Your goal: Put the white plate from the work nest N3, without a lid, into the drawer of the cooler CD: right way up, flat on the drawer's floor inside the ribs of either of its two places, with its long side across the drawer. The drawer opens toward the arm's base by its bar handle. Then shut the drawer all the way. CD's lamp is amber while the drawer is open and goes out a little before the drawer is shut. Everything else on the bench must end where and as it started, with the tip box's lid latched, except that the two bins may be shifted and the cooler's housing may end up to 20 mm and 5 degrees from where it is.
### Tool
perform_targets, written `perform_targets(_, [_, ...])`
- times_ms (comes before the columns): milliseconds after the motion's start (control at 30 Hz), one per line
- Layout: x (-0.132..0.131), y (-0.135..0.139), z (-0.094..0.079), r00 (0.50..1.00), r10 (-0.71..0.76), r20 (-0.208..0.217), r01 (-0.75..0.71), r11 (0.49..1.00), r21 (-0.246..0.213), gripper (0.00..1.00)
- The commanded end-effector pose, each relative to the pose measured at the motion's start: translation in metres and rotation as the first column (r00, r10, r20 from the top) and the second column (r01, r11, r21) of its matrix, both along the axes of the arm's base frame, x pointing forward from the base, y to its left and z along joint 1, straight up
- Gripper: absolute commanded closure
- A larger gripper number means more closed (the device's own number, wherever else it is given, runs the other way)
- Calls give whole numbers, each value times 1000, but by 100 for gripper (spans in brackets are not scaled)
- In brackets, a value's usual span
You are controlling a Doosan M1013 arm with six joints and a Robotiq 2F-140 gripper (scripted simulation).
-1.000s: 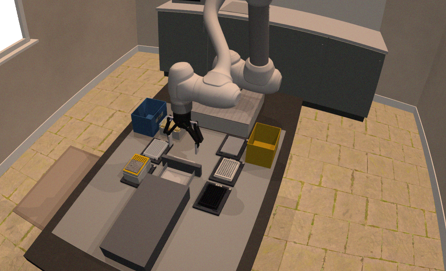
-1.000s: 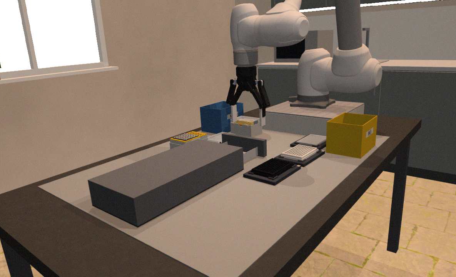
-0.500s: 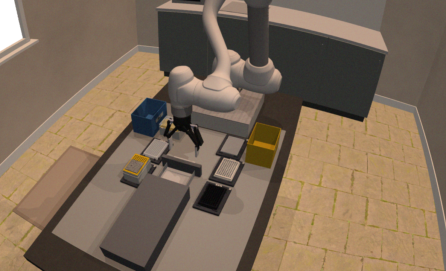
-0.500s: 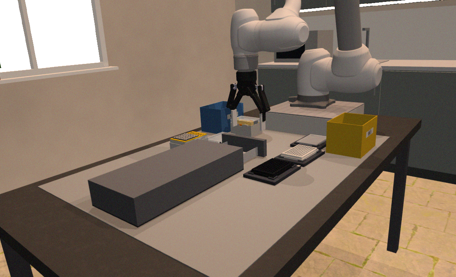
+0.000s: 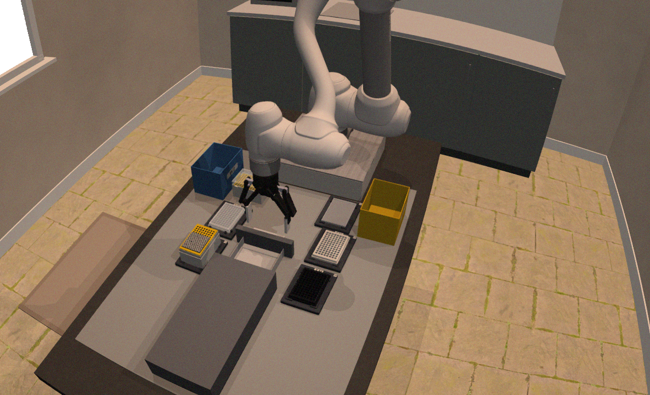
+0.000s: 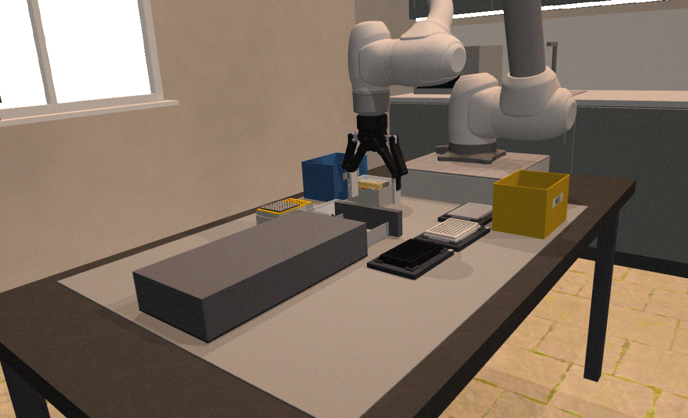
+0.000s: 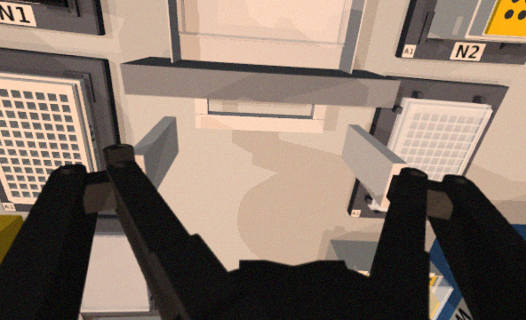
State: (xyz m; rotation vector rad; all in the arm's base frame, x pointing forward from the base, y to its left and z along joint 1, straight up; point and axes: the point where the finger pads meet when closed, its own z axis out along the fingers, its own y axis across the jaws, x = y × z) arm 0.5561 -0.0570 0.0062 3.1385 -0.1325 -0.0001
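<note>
The white plate (image 5: pixel 332 246) with dark wells sits in its nest N3 on the right of the bench; it also shows in the wrist view (image 7: pixel 27 133). The cooler CD (image 5: pixel 209 319) is a long grey box. Its drawer (image 5: pixel 254 258) stands partly pulled out and looks empty, with its dark front panel (image 5: pixel 264 240) toward the arm. In the wrist view the pale bar handle (image 7: pixel 259 116) lies just below that panel (image 7: pixel 259 82). My gripper (image 5: pixel 267 220) is open and empty. It hangs above the bench just in front of the handle (image 7: pixel 263 151), not touching it.
A second white plate (image 5: pixel 227 216) sits left of the gripper. A yellow-topped tip box (image 5: pixel 198 243) stands beside the drawer, another (image 5: pixel 243 179) behind the gripper. A black plate (image 5: pixel 310 287), a lidded plate (image 5: pixel 338 212), a yellow bin (image 5: pixel 383 210) and a blue bin (image 5: pixel 216 169) stand around.
</note>
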Motion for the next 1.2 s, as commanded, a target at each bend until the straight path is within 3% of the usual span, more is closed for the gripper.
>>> perform_targets(0, [0,0,-5,1000,0,0,0,1000,0,13])
perform_targets(1167, [0,0,-46,1000,0,0,0,1000,0,13])
